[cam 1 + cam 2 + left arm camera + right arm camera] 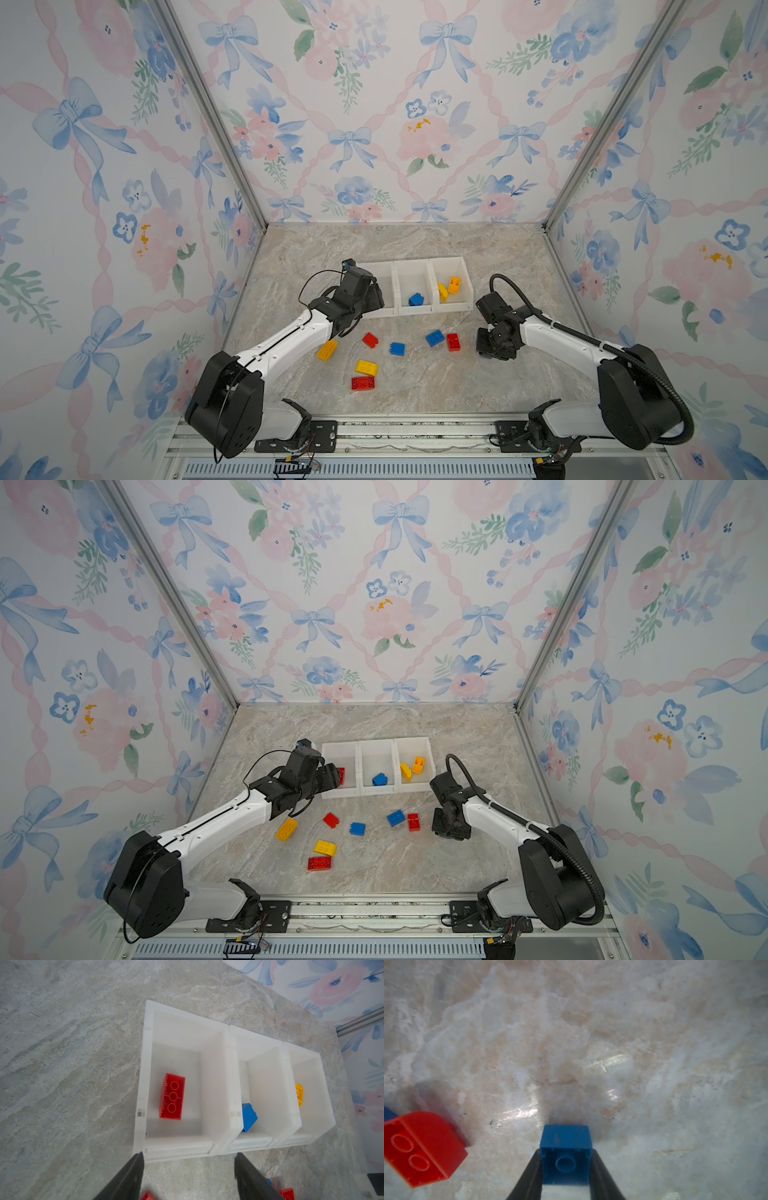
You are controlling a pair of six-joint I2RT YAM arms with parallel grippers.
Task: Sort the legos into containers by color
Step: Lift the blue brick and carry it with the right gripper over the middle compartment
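Observation:
Three joined white containers (pixel 415 266) stand mid-table. In the left wrist view the nearest one (pixel 145 1076) holds a red lego (pixel 172 1096), the middle a blue one (pixel 249 1115), the far a yellow one (pixel 299 1095). My left gripper (pixel 189 1155) hangs open and empty just in front of the red lego's container; in a top view it (pixel 374 297) covers that container. My right gripper (pixel 566 1152) is low at the table, shut on a small blue lego (pixel 565 1138); in a top view the gripper (pixel 494 353) hides it.
Loose legos lie on the marble table in front of the containers: yellow (pixel 327 350), red (pixel 370 340), blue (pixel 397 348), blue (pixel 435 338), red (pixel 453 342), curved yellow (pixel 366 367) and red (pixel 363 383). A red curved lego (pixel 423 1147) lies close beside the right gripper.

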